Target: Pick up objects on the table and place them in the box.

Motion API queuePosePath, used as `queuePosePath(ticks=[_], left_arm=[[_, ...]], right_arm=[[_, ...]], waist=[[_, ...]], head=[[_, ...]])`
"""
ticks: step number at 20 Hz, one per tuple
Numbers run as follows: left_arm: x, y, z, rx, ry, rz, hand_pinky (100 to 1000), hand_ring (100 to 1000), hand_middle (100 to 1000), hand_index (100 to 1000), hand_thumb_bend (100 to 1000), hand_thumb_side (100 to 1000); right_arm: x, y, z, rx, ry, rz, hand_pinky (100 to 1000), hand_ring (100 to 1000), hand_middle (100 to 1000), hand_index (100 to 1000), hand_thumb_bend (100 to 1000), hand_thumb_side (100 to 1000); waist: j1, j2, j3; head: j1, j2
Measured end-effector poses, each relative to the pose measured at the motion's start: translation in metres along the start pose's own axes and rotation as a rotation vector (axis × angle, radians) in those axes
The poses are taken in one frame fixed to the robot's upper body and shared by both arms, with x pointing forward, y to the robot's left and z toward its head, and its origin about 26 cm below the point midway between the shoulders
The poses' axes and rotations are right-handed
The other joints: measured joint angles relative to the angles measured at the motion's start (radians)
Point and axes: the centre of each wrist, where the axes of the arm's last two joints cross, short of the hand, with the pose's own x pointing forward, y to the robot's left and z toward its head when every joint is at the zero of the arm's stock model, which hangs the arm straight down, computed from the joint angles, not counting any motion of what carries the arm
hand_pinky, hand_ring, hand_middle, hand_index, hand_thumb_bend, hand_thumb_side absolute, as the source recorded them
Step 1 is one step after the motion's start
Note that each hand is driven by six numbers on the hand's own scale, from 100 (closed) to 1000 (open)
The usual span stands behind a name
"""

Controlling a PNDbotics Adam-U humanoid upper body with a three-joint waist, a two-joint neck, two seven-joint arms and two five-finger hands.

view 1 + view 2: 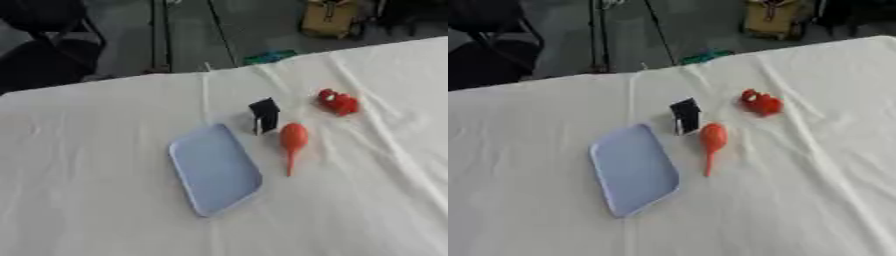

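Neither of my hands shows in either eye view, so I cannot tell how far open they are or whether they hold anything.

Nearest to me, left of centre on the white tablecloth (pixel 105 210), lies the pale blue tray (pixel 214 170), which I take to be the box; it is shallow, long axis running near to far, and looks empty. Just right of its far end is an orange bulb (pixel 292 140) with a thin stem pointing toward me. Just beyond the tray's far right corner stands a small black object (pixel 264 115), upright, close to the bulb's fat end but apart from it as far as I can judge. Farther right, well apart from those, sits a small red object (pixel 338 102); I cannot make out what it is.

Risks, as I judge them:
- The cloth is creased; a dragging finger could bunch it and shift the tray.
- The bulb is rounded and may roll when nudged.
- The black object stands tall and narrow; reaching for the bulb could tip it.
- The tray's rim is low, so a dropped item may slide out.

Count: one tray, one orange bulb, one black object, one red object. Nothing placed yet.
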Motion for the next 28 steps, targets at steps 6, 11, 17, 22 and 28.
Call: queuePosePath(ticks=[6, 11, 17, 22, 28], left_arm=[[0.000, 0.001, -0.003, -0.062, -0.069, -0.110, 725, 852, 855, 819, 100, 969], [0.004, -0.010, -0.010, -0.150, -0.180, -0.265, 843, 912, 886, 815, 100, 924], [0.006, -0.017, -0.011, -0.150, -0.195, -0.352, 878, 933, 899, 762, 100, 876], [0.006, -0.019, -0.011, -0.146, -0.196, -0.379, 881, 930, 914, 835, 100, 950], [0.007, -0.019, -0.011, -0.134, -0.197, -0.366, 878, 929, 913, 828, 100, 942]], right_arm=[[0.001, 0.001, 0.001, 0.064, 0.007, 0.057, 588, 579, 625, 679, 100, 615], [0.002, 0.003, 0.000, 0.107, -0.019, 0.102, 640, 591, 637, 678, 100, 600], [0.003, 0.004, 0.000, 0.124, -0.035, 0.147, 666, 596, 641, 677, 100, 624], [0.003, 0.004, -0.001, 0.142, -0.030, 0.188, 789, 721, 744, 764, 100, 806], [0.009, 0.008, -0.018, 0.332, -0.062, 0.398, 840, 839, 844, 855, 100, 926]], waist=[[-0.003, 0.000, 0.003], [-0.003, -0.002, 0.003], [-0.004, -0.002, 0.002], [-0.005, -0.009, 0.002], [-0.014, -0.014, 0.001]], head=[[-0.001, 0.003], [0.007, 0.005], [0.008, 0.004], [0.001, 0.004], [-0.020, 0.004]])
